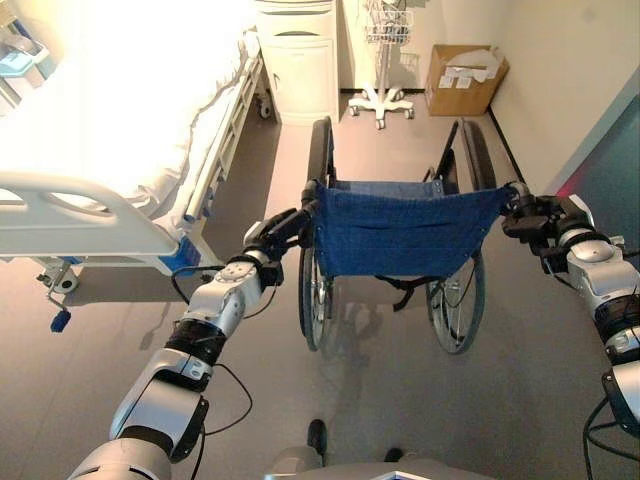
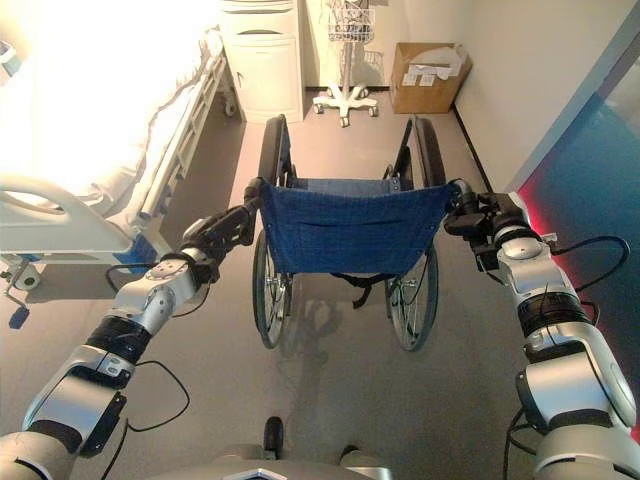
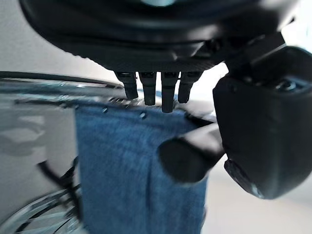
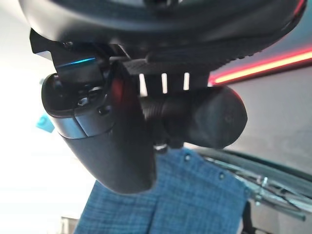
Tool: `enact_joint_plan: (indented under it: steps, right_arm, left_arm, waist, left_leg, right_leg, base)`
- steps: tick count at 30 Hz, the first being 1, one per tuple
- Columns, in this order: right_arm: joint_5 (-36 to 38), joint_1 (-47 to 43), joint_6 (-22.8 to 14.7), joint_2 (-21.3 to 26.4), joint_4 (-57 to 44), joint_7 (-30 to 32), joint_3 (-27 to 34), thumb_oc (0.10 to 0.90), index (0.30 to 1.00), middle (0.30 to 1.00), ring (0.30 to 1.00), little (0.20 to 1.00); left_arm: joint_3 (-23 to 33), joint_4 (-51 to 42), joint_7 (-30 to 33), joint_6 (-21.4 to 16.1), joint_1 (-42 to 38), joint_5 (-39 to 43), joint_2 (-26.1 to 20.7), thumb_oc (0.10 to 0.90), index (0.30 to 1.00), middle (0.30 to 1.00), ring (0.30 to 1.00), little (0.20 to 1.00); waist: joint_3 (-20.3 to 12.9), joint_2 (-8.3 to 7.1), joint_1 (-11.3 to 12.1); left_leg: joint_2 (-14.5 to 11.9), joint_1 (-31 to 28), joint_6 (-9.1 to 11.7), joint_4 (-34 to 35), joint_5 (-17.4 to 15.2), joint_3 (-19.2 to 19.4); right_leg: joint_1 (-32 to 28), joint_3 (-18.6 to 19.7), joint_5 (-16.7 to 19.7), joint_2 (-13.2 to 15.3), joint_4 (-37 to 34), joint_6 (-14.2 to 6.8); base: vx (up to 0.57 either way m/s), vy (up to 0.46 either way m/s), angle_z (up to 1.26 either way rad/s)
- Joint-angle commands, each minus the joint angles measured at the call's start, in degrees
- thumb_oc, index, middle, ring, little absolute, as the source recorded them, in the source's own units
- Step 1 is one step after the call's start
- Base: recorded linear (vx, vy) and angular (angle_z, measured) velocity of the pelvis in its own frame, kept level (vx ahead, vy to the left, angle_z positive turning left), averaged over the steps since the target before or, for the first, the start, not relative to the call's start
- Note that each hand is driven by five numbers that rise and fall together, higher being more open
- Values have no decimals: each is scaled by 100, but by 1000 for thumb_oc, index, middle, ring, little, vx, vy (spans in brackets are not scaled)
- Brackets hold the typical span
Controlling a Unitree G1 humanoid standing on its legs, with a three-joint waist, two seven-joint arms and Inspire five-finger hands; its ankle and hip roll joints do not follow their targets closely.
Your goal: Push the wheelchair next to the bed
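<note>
The wheelchair (image 1: 400, 230) with a blue cloth back stands in the middle of the floor, facing away from me. The bed (image 1: 120, 120), with white bedding and a side rail, lies to its left, with a strip of floor between them. My left hand (image 1: 275, 232) is at the chair's left push handle (image 3: 187, 157); its fingers (image 3: 155, 90) are open, not yet closed on the grip, and the thumb sits beside it. My right hand (image 1: 535, 215) is wrapped round the right push handle (image 4: 207, 117), thumb (image 4: 109, 141) beneath.
A white bedside cabinet (image 1: 298, 60) stands ahead at the head of the bed. A wheeled stand (image 1: 380, 100) and a cardboard box (image 1: 463, 78) are against the far wall. A wall (image 1: 560, 90) runs along the right side. The bed's footboard (image 1: 70, 215) is near my left arm.
</note>
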State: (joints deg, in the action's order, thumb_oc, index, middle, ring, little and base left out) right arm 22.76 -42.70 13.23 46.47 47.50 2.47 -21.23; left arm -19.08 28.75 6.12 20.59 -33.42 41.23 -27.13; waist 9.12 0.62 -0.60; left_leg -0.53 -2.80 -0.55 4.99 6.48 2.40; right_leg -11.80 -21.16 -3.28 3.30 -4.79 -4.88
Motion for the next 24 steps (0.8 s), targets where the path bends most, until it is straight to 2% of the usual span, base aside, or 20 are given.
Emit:
enact_joint_plan:
  steps: [1, 5, 9, 11, 16, 20, 24]
  right_arm:
    - [61, -1216, -840, -758, -637, -260, -609, 400, 300, 300, 300, 300]
    - [77, -1232, -824, -785, -644, -247, -645, 400, 300, 300, 300, 300]
    - [49, -1189, -842, -882, -617, -256, -712, 400, 300, 300, 300, 300]
    - [13, -1164, -844, -920, -616, -264, -711, 400, 300, 300, 300, 300]
    - [-33, -1181, -775, -1059, -658, -238, -754, 400, 300, 300, 300, 300]
    - [-44, -1244, -752, -1130, -653, -306, -802, 400, 300, 300, 300, 300]
    - [-57, -1287, -804, -1300, -640, -463, -914, 400, 300, 300, 300, 300]
  left_arm:
    - [-273, -273, -387, -262, -567, -135, -436, 800, 900, 900, 900, 900]
    - [-359, -323, -526, -350, -685, -100, -504, 800, 900, 900, 900, 900]
    - [-408, -358, -384, -788, -823, 222, -391, 800, 900, 900, 900, 900]
    - [-387, -402, -357, -859, -849, 266, -294, 800, 900, 900, 900, 900]
    - [-479, -309, -61, -941, -931, -72, 7, 800, 900, 900, 900, 900]
    - [-541, -85, 32, -1014, -1093, -217, 79, 800, 900, 900, 900, 900]
    - [-650, 406, 165, -845, -1433, -219, 266, 800, 900, 900, 900, 900]
  waist:
    - [-638, -113, 575]
    - [-650, -94, 566]
    - [-659, -89, 529]
    - [-655, -91, 512]
    - [-647, -109, 447]
    - [-649, -115, 379]
    - [-667, -116, 243]
  left_leg:
    - [386, -178, 137, -512, -952, 454]
    - [381, -183, 154, -524, -955, 466]
    - [370, -221, 173, -541, -965, 475]
    - [362, -236, 176, -542, -967, 479]
    - [342, -286, 187, -493, -960, 482]
    - [324, -326, 186, -463, -955, 498]
    - [296, -393, 175, -467, -979, 535]
  right_leg:
    - [635, 360, 346, 175, 315, -157]
    - [590, 355, 317, 153, 289, -139]
    - [506, 357, 259, 124, 280, -101]
    - [493, 362, 243, 115, 291, -87]
    - [446, 405, 208, 58, 266, -58]
    - [437, 476, 178, 21, 290, -45]
    - [414, 581, 98, -34, 373, -14]
  base:
    - [0, 0, 0]
    - [9, -5, 0]
    - [45, -20, 0]
    - [46, -16, 0]
    - [56, -29, 1]
    - [79, -37, 0]
    - [129, -60, 4]
